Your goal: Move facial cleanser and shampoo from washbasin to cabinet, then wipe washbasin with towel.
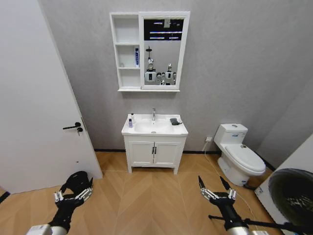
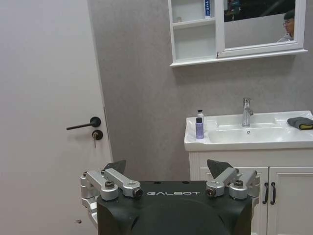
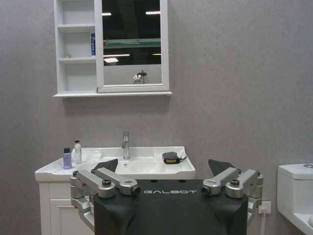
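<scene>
Purple bottle (image 3: 67,158) and white bottle (image 3: 77,152) look small, light and slippery, best grabbed round the middle, while the left claw (image 2: 167,169) and right claw (image 3: 165,169) both hang spread apart and empty, far from the washbasin (image 3: 142,169).

A purple bottle (image 2: 199,128) and a white bottle (image 3: 77,152) are sitting on the white washbasin (image 1: 154,130); the towel (image 2: 300,122) is showing dark grey, the floor (image 1: 151,196) herringbone tan.

The cabinet (image 1: 149,51) hangs at upper centre, the washbasin (image 1: 154,128) directly below it; two bottles (image 1: 130,121) stand on its left edge, the towel (image 1: 174,121) on its right.
</scene>
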You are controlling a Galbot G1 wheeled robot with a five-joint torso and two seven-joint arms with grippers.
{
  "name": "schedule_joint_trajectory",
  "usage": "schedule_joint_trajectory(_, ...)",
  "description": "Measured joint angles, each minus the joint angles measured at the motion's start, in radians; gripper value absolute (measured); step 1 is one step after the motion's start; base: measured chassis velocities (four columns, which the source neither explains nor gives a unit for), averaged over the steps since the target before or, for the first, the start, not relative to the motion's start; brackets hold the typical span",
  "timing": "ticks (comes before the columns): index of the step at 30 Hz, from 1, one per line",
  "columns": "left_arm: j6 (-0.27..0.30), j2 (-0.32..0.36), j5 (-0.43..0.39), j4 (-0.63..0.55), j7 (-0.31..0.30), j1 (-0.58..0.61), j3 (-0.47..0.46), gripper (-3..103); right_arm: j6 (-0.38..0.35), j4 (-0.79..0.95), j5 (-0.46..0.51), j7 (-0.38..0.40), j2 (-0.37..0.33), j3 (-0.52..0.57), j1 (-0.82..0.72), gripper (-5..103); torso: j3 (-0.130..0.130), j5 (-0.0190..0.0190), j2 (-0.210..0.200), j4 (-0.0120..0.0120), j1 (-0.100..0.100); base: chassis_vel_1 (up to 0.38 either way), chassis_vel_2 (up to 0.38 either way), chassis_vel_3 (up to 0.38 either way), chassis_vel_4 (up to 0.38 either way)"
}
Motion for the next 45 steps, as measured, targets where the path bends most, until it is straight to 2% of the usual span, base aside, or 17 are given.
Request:
schedule_joint_trajectory(20, 0.0, -0.035, 0.03, 0.0, 0.007, -0.01, 0.024, 94, 0.045, -0.009, -0.046, -0.04, 0.028, -0.026, -0.018, 100, 0.0, -0.0001, 0.0, -0.0001, 0.0, -0.025, 0.031, 0.028, -0.028)
schedule_joint_trajectory(45, -0.005, -0.037, 0.017, 0.0, 0.012, -0.016, 0.022, 94, 0.064, -0.009, -0.065, -0.056, 0.028, -0.034, -0.032, 100, 0.0, 0.0005, 0.0, 0.0002, 0.001, -0.258, 0.254, 0.253, -0.265)
